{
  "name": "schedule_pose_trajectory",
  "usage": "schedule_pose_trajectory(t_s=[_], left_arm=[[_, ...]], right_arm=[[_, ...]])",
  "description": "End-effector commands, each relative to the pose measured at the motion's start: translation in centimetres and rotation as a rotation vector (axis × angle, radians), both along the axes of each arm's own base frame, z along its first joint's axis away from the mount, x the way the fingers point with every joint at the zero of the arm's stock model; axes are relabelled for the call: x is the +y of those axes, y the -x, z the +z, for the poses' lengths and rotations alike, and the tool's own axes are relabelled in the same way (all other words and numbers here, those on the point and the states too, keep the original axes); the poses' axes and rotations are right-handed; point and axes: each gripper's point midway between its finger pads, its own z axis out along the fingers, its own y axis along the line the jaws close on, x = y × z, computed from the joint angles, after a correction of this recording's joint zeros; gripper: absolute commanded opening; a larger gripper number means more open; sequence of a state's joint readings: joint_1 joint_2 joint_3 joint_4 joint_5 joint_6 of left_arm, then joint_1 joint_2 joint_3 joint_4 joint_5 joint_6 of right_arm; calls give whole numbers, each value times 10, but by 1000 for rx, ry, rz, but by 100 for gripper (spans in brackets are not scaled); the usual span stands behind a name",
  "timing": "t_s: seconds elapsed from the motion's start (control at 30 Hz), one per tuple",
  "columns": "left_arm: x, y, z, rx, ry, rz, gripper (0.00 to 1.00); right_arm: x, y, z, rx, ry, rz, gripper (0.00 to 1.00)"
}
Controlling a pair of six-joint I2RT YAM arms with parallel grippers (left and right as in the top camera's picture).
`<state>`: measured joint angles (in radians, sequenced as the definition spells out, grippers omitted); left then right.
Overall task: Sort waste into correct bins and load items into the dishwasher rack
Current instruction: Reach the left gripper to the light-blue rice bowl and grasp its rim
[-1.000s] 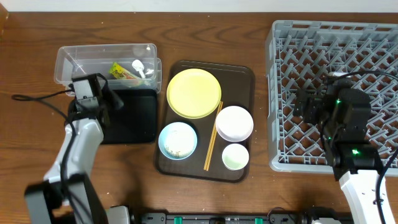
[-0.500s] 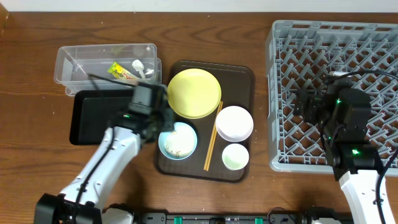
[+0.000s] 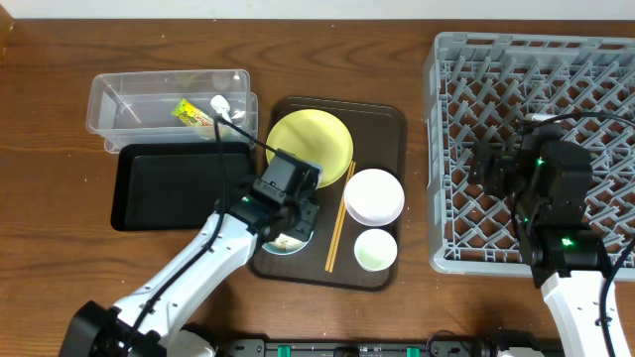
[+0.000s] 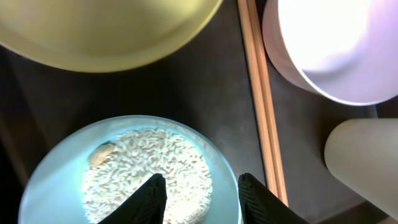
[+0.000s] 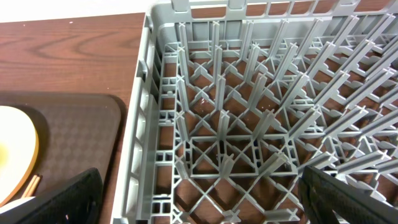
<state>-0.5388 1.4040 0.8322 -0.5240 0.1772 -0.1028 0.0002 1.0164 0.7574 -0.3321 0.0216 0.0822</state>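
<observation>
My left gripper (image 3: 290,206) is open and hangs low over the light blue bowl (image 3: 270,238) on the brown tray. In the left wrist view the gripper (image 4: 200,194) stands astride the bowl's right rim (image 4: 62,168), one finger over the whitish rice crumbs (image 4: 143,168). Beside it lie the wooden chopsticks (image 3: 339,223), the white bowl (image 3: 374,195), the pale cup (image 3: 376,249) and the yellow plate (image 3: 310,139). The clear tub (image 3: 129,94) holds the green-yellow wrapper (image 3: 190,114) and the white scrap (image 3: 223,107). My right gripper (image 3: 491,169) is open and empty over the grey rack (image 3: 556,59).
The black tray (image 3: 179,188) lies in front of the clear tub, left of the brown serving tray (image 3: 382,119). The right wrist view shows the rack's pegs (image 5: 249,124) and left wall, with the brown tray (image 5: 74,130) and plate edge (image 5: 15,149) to the left.
My left arm has swung right from above the black tray to above the light blue bowl. The right arm has not moved.
</observation>
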Motion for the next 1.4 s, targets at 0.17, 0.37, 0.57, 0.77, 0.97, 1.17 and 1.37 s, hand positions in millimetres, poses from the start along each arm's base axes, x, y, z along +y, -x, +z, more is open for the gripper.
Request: schedule_pose_trajectory(t_s=[0.17,0.37,0.57,0.77,0.97,1.17,1.37], left_arm=[[-7,10,-31,97,-82,-60,41],[-21,25,-42,126,-109,-130,40],[-15,21,-42,95,-164,-122,40],[-3,1,-23,32,-256,-84,40],[-7,-15,-13,3,-211,-48,39],[-33,1,-9,88,-66,-106,36],[-35,5,-9,106,-52,-114,36]], right_arm=[[5,-3,11,-26,5,20,99],[5,-3,11,-26,5,20,99],[5,-3,11,-26,5,20,99],[5,-3,11,-27,5,20,99],[5,-3,11,-27,6,20,99],[5,-3,11,-27,6,20,99],[5,-3,11,-26,6,20,99]])
